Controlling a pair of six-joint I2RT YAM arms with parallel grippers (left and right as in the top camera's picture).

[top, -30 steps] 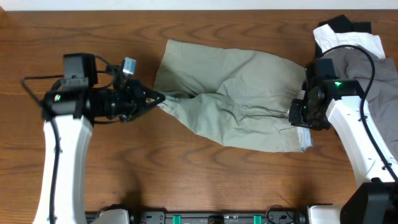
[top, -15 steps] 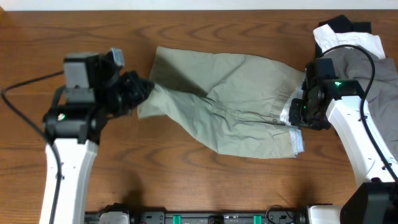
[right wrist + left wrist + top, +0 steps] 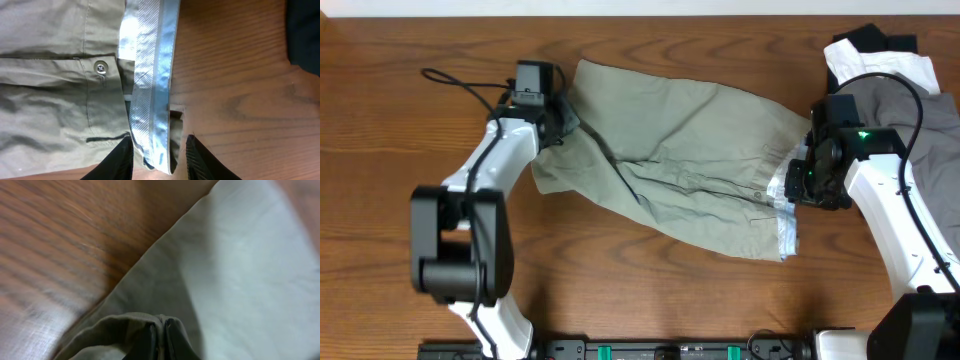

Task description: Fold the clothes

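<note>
the left gripper was pinched tight on a bunched fold of leg hem, its two dark tips almost meeting with cloth squeezed between them, so it held the shorts at their left end, near the table's far edge. out from that pinch the cloth ran as a slack sheet over the wood, creased and a little rumpled, spread crosswise over the middle of the table with the legs to the left and the waist to the right. the right gripper hovered above the waistband, fingers set apart with the turned-over white lining beneath them and a sliver of wood showing beside one finger; it looked parted, not clamped. the button lay just beside that band. beyond the right arm a slate-grey garment and the black and white garments lay heaped at the table's corner, apart from the job. by the look of it this was light, limp woven cloth: it would sag and drag from any single grip, and the thin leg panels would slide over each other. the stiffer places, the doubled waistband and the stitched hems, seemed the sound spots to take hold, at corners, so an edge could be carried over flat.
</note>
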